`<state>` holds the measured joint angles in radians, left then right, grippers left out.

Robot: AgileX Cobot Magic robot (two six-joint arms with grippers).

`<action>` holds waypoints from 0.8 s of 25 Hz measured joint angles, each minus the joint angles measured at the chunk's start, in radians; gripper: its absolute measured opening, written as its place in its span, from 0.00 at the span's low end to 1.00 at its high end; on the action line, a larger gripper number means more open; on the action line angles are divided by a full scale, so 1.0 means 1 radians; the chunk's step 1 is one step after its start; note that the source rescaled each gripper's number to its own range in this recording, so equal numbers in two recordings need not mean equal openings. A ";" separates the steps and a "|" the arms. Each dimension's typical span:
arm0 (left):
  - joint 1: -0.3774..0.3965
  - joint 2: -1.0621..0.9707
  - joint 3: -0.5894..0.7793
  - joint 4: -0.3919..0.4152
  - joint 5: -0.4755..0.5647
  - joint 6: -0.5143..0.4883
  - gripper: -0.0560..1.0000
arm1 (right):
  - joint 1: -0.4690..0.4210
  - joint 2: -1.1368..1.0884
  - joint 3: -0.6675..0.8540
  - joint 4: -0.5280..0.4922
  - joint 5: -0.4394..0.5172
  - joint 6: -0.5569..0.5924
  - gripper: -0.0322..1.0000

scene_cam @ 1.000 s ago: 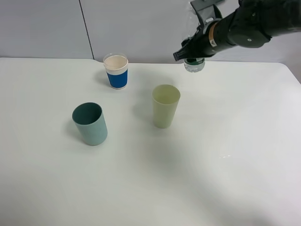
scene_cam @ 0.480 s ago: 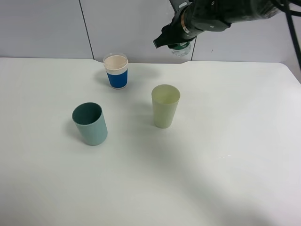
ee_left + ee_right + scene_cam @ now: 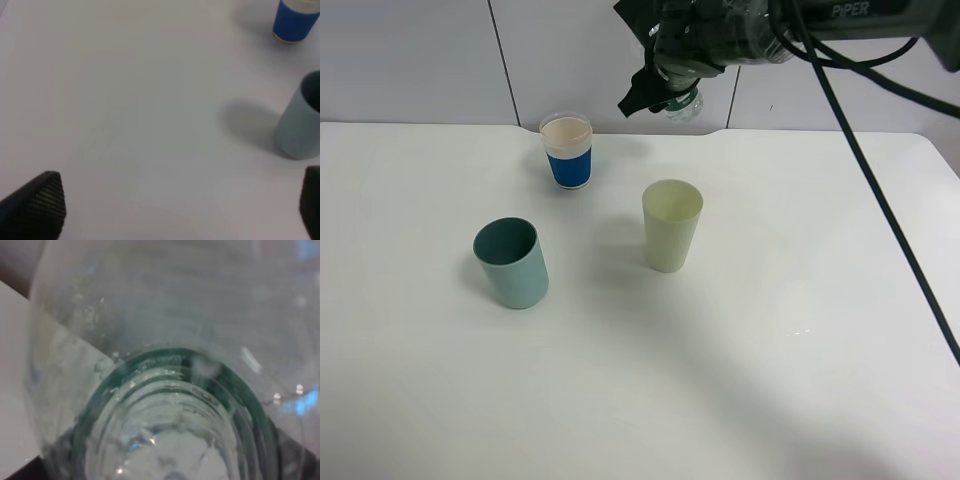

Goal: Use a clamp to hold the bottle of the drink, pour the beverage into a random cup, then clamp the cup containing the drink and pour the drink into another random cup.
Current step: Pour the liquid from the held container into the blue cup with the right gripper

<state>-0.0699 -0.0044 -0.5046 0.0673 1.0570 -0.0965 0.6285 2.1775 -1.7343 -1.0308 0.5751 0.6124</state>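
**Bottle aloft behind the blue cup**

High camera. We see the right pincer [image 3: 660, 90] at the back edge of the table [image 3: 800, 330], raised well off the surface and clenched on the bottle [image 3: 688, 102]. The bottle is clear with a green band, tilted, and hangs in the air in front of the grey wall [image 3: 420, 60]. It is behind and to the right of the blue cup [image 3: 568, 152], not over its mouth. A black cable [image 3: 880, 200] trails down from the arm across the right side of the view. Three cups stand upright on the table, all apart from each other: the blue cup with a white rim at the back, the pale green cup [image 3: 672, 226] near the middle, and the teal cup [image 3: 511, 263] to the left and nearer the front. We cannot tell whether any cup holds drink.

Left wrist camera. The left pincer [image 3: 175, 207] is released, its two dark fingertips [image 3: 40, 202] spread wide over bare table [image 3: 125, 100], gripping nothing. The teal cup [image 3: 301, 125] stands close ahead of one fingertip, the blue cup [image 3: 295, 22] further beyond it.

Right wrist camera. The bottle [image 3: 175, 390] fills nearly the whole view, clear plastic with a green ring, wet with droplets. The pincer's own fingers show dark at the lower corners.
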 joint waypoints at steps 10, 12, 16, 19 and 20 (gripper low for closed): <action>0.000 0.000 0.000 0.000 0.000 0.000 0.84 | 0.052 0.106 -0.154 0.002 0.067 -0.218 0.03; 0.000 0.000 0.000 0.000 0.000 0.000 0.84 | 0.055 0.119 -0.163 0.003 0.071 -0.264 0.03; 0.000 0.000 0.000 0.000 0.000 0.000 0.84 | 0.067 0.149 -0.192 0.002 0.093 -0.311 0.03; 0.000 0.000 0.000 0.000 0.000 0.000 0.84 | 0.074 0.177 -0.212 0.003 0.107 -0.329 0.03; 0.000 0.000 0.000 0.000 0.000 0.000 0.84 | 0.077 0.184 -0.214 0.003 0.107 -0.341 0.03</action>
<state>-0.0699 -0.0044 -0.5046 0.0673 1.0570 -0.0965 0.7050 2.3614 -1.9486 -1.0276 0.6817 0.2711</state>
